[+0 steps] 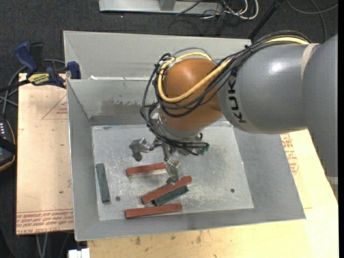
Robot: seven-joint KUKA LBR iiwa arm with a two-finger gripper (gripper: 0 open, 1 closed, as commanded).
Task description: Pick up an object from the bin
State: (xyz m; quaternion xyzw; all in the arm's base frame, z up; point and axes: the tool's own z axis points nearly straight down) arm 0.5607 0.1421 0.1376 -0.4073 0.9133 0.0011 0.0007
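My gripper [172, 167] hangs below the orange wrist cover, over the middle of the bin floor. Its tip sits just past the right end of a red-brown flat bar [146, 170], which lies nearly level. Just below the tip, a second red-brown bar [161, 191] lies on a slant, with a dark green bar [174, 194] alongside and partly under it. I see nothing held in the gripper. Whether it touches either bar is not clear.
A third red-brown bar [153, 210] lies along the front of the floor. A dark green bar [102, 183] lies lengthwise by the left wall. A small grey metal piece [137, 148] and a green bit [202, 150] sit under the cover's edge. The arm covers the bin's back right.
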